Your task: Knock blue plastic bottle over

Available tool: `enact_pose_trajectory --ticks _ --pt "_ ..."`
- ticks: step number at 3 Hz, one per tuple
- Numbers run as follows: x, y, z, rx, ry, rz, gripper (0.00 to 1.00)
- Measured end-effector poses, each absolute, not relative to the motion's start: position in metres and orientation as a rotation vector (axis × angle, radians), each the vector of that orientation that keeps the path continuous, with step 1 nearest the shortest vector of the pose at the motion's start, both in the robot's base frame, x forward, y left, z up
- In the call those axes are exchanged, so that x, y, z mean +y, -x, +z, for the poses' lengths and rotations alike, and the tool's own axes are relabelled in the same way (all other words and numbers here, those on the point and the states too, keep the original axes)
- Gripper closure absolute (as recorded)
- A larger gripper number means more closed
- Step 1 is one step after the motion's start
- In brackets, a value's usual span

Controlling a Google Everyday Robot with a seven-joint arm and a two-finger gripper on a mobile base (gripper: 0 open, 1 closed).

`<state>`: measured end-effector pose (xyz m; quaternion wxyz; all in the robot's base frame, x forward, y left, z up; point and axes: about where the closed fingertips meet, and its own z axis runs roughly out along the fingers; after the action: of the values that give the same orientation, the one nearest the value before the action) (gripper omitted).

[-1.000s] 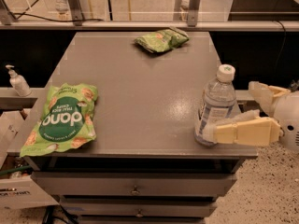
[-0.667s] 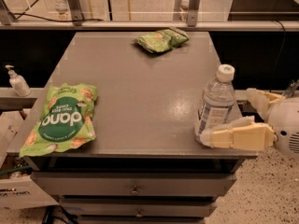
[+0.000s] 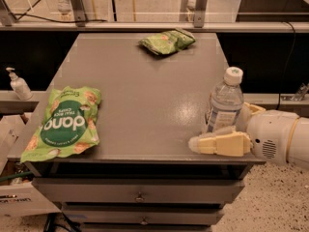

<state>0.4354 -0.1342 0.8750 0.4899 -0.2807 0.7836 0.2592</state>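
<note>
Lower right, my gripper (image 3: 216,135) looks smooth matt cream plastic, the blue plastic bottle (image 3: 224,105) clear and glossy. I'm seeing a grey tabletop (image 3: 145,95) with soft sheen.

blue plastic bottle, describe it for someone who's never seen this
On the grey table, look at the near right corner. The blue plastic bottle stands upright there, the open pincer around its base. It is clear with a white cap; the big green bag lies flat.

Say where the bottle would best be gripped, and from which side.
Probably best to grip the bottle around its round mid-body, coming in level from the right: it stands upright near the table's right front edge, and the gripper sits at its base on that side.
</note>
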Motion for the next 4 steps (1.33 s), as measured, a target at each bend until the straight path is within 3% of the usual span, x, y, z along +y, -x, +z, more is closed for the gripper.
enact_pose_trajectory --ticks 4 --pt "-0.070 -0.551 0.889 1.804 0.736 0.603 0.00"
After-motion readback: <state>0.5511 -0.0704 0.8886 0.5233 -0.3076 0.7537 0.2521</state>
